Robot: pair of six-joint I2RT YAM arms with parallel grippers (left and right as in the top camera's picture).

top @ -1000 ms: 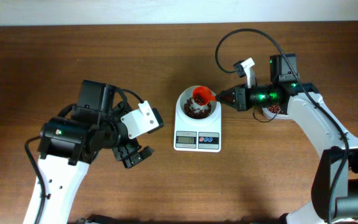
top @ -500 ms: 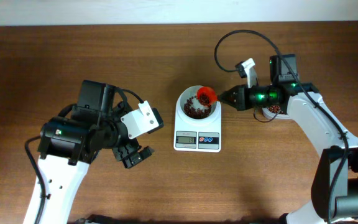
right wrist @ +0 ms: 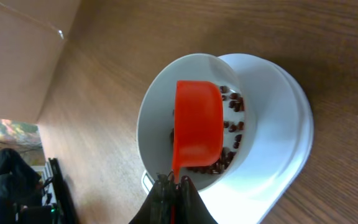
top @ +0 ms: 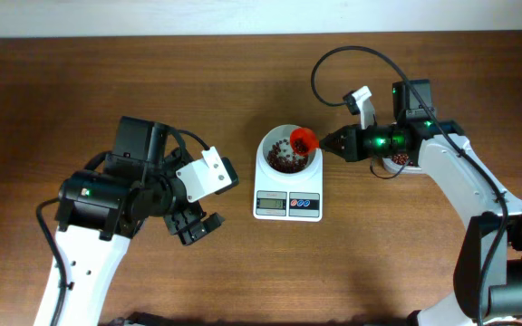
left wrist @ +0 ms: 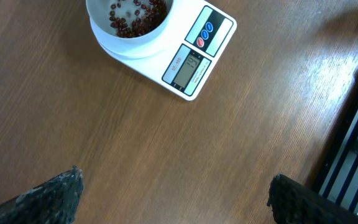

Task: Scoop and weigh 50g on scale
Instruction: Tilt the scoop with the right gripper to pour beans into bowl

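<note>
My right claw (right wrist: 174, 199) pinches the orange scoop (right wrist: 197, 124) over the beans (right wrist: 232, 127) in the bowl (right wrist: 151, 106) on the scale (right wrist: 288, 137), centre frame; my left claw (left wrist: 176, 199) stands spread.

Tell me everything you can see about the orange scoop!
The scoop is a small orange-red cup with a thin handle. It looks like smooth, shiny plastic. The right gripper is shut on the handle. The scoop hangs tipped over the white bowl on the scale, near the rim on the gripper's side, above the dark red beans. The wrist camera sees only its rounded outside. Whether it touches the bowl cannot be told.
</note>
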